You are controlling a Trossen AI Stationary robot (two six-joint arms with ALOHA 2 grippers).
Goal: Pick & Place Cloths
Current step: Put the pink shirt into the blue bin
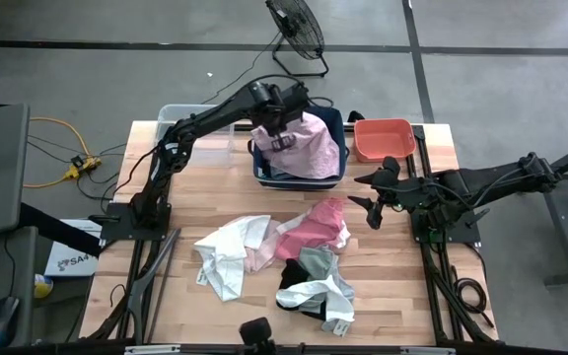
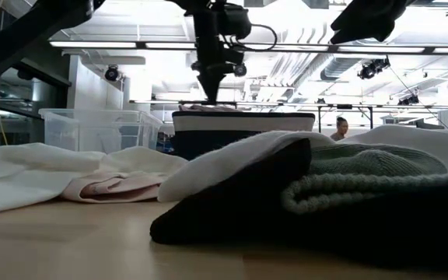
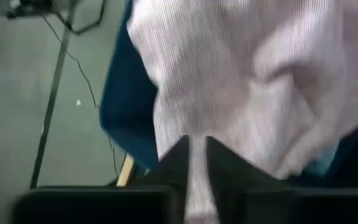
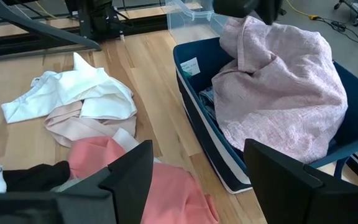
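Observation:
My left gripper hangs over the navy bin at the table's far side, shut on a light pink cloth that fills the bin. The low view shows it pointing down above that bin. My right gripper waits open above the table to the right of the bin, touching nothing. On the table lie a white cloth, a pale pink one, a hot pink one, and a grey, black and white heap. My left gripper pinches the light pink cloth by a bunched fold at its top between the two fingers, coming from above and pointing down. How many layers it has, I cannot tell. The cloth hangs slack below the fingers, and its lower part rests in the navy bin.
A clear bin stands left of the navy bin and a coral bin right of it, both at the far edge. Blue fabric lies under the pink cloth in the navy bin. Bare wood shows at the near left.

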